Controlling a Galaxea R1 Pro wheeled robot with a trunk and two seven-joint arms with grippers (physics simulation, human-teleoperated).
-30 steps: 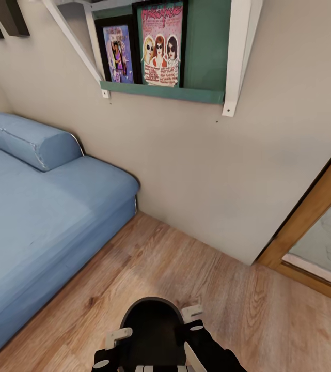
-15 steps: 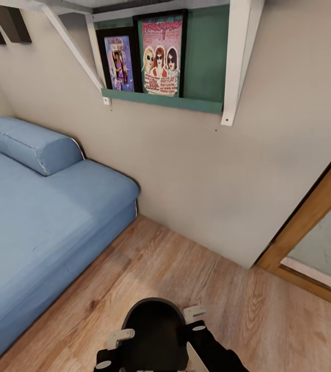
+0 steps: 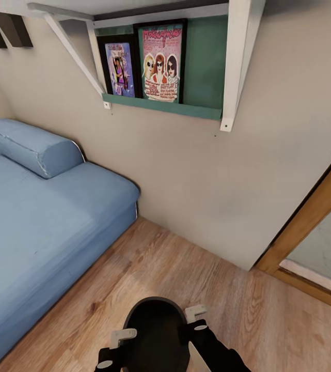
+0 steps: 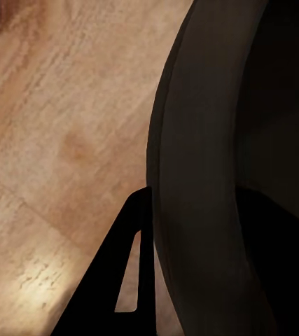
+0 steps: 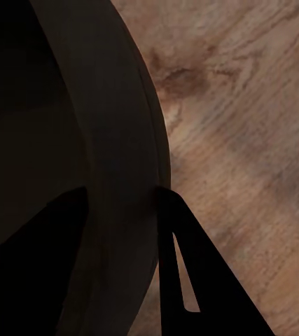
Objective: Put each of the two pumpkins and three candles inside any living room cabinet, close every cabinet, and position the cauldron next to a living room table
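Note:
The black cauldron (image 3: 155,330) hangs low in front of me over the wooden floor, its wide mouth facing up. My left gripper (image 3: 125,337) is shut on its left rim and my right gripper (image 3: 190,316) on its right rim. In the left wrist view the cauldron wall (image 4: 198,140) runs between the left gripper (image 4: 191,199) fingers, one dark finger (image 4: 124,280) outside it. The right wrist view shows the same hold: the right gripper (image 5: 121,196) clamps the cauldron wall (image 5: 114,105). The pumpkins, candles, cabinet and table are out of view.
A blue sofa (image 3: 36,217) fills the left side, with a bolster (image 3: 31,147) at its back. A beige wall (image 3: 227,175) stands straight ahead, carrying a shelf (image 3: 160,101) with framed posters. A wooden door frame (image 3: 310,222) is at the right. Wood floor (image 3: 186,274) lies between.
The whole picture has shifted: shelf and wall sit a little lower, so the camera moved. Both grippers keep the same hold on the cauldron.

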